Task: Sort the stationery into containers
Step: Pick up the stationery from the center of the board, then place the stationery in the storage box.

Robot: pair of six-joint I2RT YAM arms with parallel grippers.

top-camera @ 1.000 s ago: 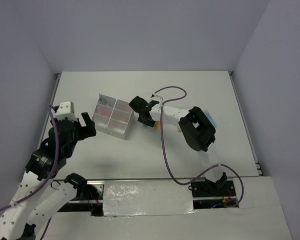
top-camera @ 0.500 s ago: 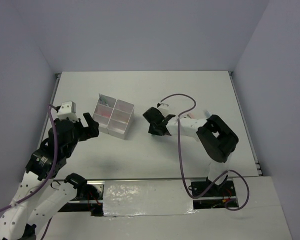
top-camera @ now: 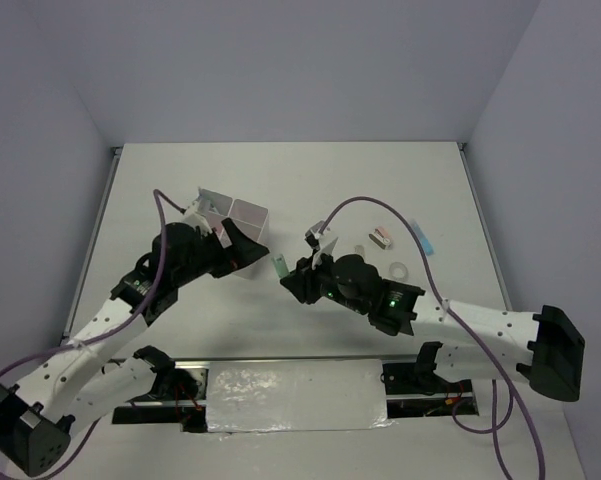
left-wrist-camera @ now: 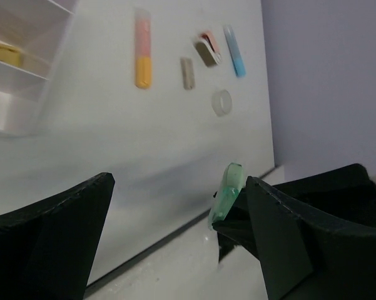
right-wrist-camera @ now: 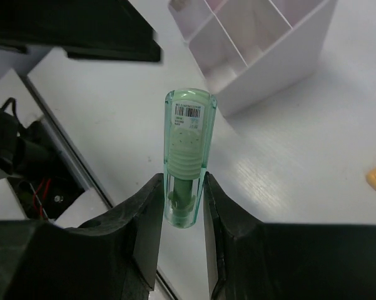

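Right gripper (right-wrist-camera: 182,194) pinches the green marker (right-wrist-camera: 186,156); left gripper (left-wrist-camera: 178,187) — wide open, empty — hangs over the box's (top-camera: 252,214) near side.

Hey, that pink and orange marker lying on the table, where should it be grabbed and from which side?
I'd take the pink and orange marker around mid-barrel, near the colour join, coming from straight above and closing across its narrow width. It lies flat, and bare table shows along both long sides; the tan eraser lies apart.
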